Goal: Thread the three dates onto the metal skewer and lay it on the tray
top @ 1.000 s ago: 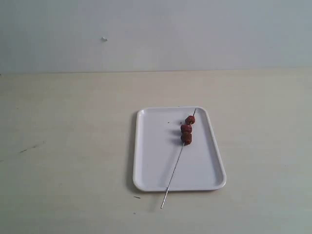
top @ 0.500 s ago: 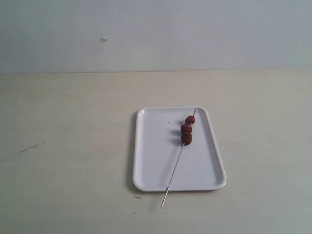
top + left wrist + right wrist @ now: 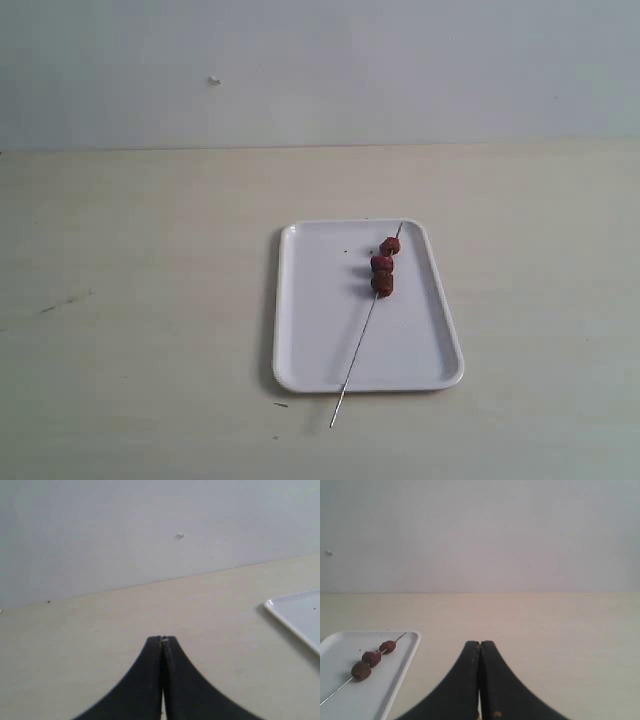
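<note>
Threaded on skewer (image 3: 360,345): three dates (image 3: 381,264). Laid slantwise across tray (image 3: 320,320), one end overhanging. Pinched closed, empty: left gripper (image 3: 162,639), right gripper (image 3: 479,643).

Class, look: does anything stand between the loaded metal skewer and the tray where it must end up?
Nothing visible does. The metal skewer, with the dates threaded on, already lies across the tray, one end overhanging its rim.
</note>
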`<state>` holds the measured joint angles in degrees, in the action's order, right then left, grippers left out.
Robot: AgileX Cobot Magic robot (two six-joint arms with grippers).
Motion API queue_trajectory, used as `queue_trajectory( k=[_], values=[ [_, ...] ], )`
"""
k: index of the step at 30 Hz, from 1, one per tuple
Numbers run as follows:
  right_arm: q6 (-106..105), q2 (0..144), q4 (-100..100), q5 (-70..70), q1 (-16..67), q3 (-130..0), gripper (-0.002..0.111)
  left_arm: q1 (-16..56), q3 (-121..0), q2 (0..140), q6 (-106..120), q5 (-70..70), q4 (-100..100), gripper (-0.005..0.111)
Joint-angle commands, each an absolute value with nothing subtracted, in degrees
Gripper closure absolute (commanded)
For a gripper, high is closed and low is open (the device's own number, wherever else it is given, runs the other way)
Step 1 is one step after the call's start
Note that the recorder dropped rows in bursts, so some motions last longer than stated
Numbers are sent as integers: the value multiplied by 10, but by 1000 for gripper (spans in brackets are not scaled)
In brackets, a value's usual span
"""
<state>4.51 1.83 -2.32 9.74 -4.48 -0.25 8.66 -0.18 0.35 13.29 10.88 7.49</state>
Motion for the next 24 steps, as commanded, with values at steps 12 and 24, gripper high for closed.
queue_trajectory(
  k=[12, 24],
  values=[
    [46, 0, -19, 162, -48, 0, 108, 86, 0, 0, 133, 107, 81, 107],
    [46, 0, -19, 162, -48, 0, 108, 86, 0, 0, 133, 108, 81, 107]
  ],
)
